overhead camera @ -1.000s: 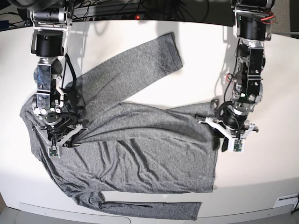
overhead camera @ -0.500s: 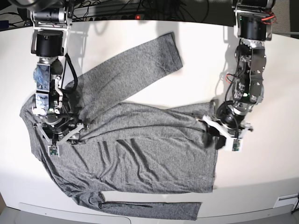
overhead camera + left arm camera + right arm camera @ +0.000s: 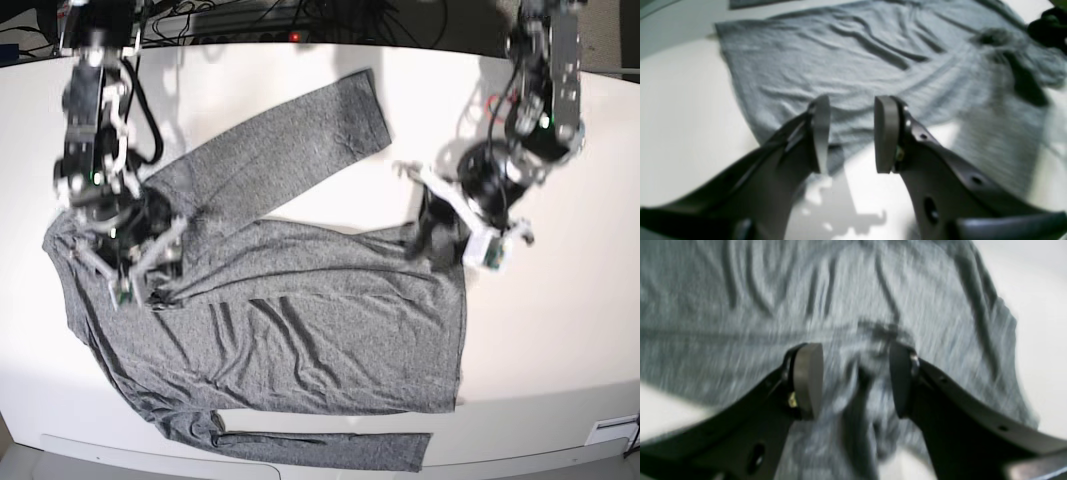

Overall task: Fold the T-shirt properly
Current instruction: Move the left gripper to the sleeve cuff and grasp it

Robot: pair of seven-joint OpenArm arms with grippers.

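Two arms over one grey T-shirt (image 3: 300, 330), which lies spread flat on the white table (image 3: 560, 340), body across the middle, one sleeve angled up toward the top centre, the other folded along the bottom edge. Left gripper (image 3: 851, 133) hangs well above the hem corner on the base view's right; jaws spread, nothing between the pads (image 3: 886, 133), only cloth and bare table below them. Right gripper (image 3: 857, 380) sits over the shoulder area on the base view's left; jaws stand apart with a raised ridge of fabric between them, picture is motion-blurred, pads don't appear to press the cloth. Wrinkles run diagonally across the shirt body. Cables (image 3: 250, 15) along the far table edge.
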